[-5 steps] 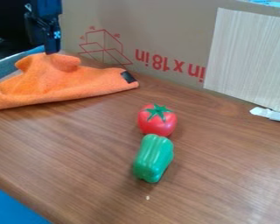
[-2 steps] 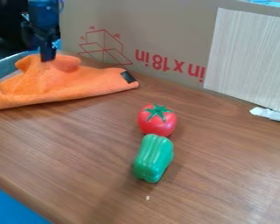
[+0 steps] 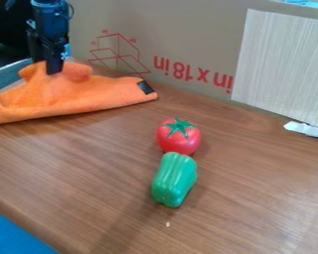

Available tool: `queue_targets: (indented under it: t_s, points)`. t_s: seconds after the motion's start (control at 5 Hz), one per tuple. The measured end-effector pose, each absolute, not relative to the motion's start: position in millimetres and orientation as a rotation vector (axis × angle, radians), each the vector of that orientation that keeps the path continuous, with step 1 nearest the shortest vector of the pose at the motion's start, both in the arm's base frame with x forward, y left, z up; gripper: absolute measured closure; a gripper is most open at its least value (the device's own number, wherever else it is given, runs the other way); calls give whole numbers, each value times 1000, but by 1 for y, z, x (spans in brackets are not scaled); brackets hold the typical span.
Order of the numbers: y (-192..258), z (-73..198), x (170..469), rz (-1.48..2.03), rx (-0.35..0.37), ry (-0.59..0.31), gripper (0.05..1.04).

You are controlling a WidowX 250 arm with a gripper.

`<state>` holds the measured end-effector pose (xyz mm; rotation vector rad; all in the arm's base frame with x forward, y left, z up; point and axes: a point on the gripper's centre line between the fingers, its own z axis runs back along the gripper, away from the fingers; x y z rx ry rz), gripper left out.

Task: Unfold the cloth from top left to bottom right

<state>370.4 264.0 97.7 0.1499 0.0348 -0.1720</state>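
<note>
Since the orange cloth is bunched at the far left of the desk, the relation to watch is gripper to fold: the gripper is right at the raised far part, with most of the cloth lying nearer and out to the right. Fingers look parted, one further right and lower against the cloth; no clear pinch on fabric. Long side of the cloth runs from the left edge to a corner with a dark tag at right.

Step in hand is likely getting a grip on the far-left fold. Next move probably calls for closing on the upper layer only, lifting, then drawing it near and right. Tomato and green pepper sit roughly that way, so a long pull could knock them. Other risk: catching both layers and dragging everything. Unfolding seems barely begun.
</note>
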Motion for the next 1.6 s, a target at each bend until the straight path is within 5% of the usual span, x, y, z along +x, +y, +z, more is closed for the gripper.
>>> queue_targets:
  t_s: [0.2, 0.6, 1.0, 1.4, 1.6]
  points:
    - [261, 95, 370, -195, 127, 26, 679]
    - [239, 117, 357, -271, 103, -58, 1000]
    - [168, 135, 306, -466, 114, -110, 1029]
    - [84, 116, 245, -588, 99, -33, 1014]
    - [62, 102, 235, -539, 129, 27, 872]
